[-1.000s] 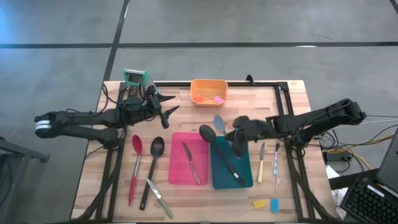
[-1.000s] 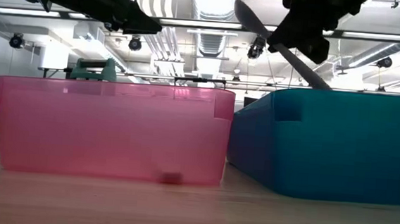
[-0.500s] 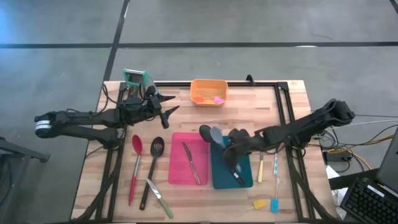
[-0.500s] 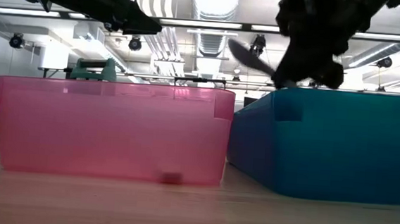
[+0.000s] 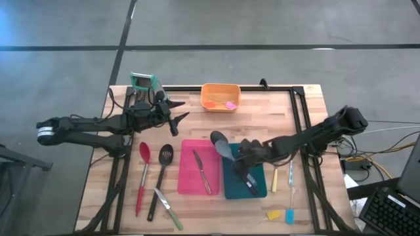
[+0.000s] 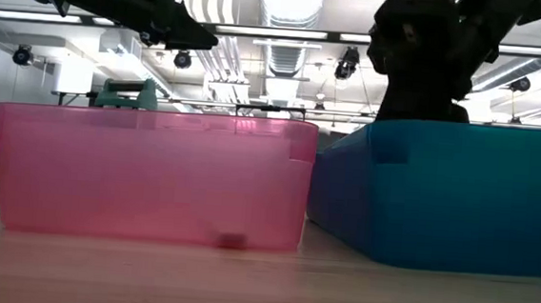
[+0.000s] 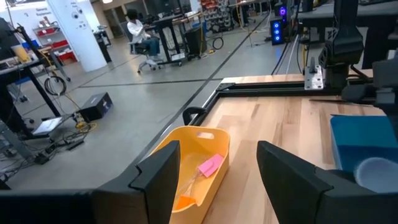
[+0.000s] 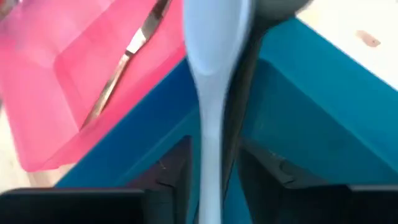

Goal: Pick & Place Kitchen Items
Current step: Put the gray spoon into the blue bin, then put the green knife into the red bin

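At the bottom of the high view we see a small yellow piece [image 5: 273,214] and a small blue piece [image 5: 289,216] near the table's front edge, right of centre. Left of them lie a slim green-handled knife [image 5: 168,208], a long red spoon [image 5: 142,176] and a black slotted spatula [image 5: 160,179]. At centre sit a pink plastic bin [image 5: 186,183] with a knife [image 5: 203,173] in it and a teal plastic bin [image 5: 231,187]. Our right gripper [image 5: 243,167] is low over the teal bin, the grey-lilac spoon [image 8: 210,93] running between its fingers; we cannot tell whether it grips or has let go. At upper left, our left gripper [image 5: 178,118] hovers unclenched, holding nothing. Beyond it, the orange plastic tub [image 5: 220,96] holds a pink piece [image 7: 210,165].
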You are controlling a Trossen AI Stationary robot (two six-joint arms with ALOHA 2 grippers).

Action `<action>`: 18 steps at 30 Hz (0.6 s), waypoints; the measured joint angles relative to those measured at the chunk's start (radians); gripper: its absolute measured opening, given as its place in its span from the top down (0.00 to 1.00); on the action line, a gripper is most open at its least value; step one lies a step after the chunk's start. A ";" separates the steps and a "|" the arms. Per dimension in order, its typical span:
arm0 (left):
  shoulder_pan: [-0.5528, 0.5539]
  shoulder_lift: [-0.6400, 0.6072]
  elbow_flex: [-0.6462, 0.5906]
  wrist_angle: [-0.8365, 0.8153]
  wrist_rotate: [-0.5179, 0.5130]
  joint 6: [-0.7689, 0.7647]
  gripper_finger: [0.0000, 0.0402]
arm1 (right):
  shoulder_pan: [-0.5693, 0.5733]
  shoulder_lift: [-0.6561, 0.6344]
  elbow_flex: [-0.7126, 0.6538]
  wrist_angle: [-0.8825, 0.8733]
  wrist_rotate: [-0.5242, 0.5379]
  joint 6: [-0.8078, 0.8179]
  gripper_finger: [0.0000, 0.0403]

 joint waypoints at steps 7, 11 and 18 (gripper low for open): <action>0.000 0.000 0.000 -0.001 0.000 0.000 0.46 | -0.001 -0.073 0.000 -0.008 -0.002 -0.046 0.57; 0.000 0.000 0.000 -0.002 -0.001 0.000 0.46 | -0.001 -0.160 0.000 -0.039 -0.001 -0.067 0.54; 0.000 0.000 0.000 -0.013 -0.002 -0.016 0.46 | 0.004 -0.334 0.003 -0.239 -0.013 -0.012 0.58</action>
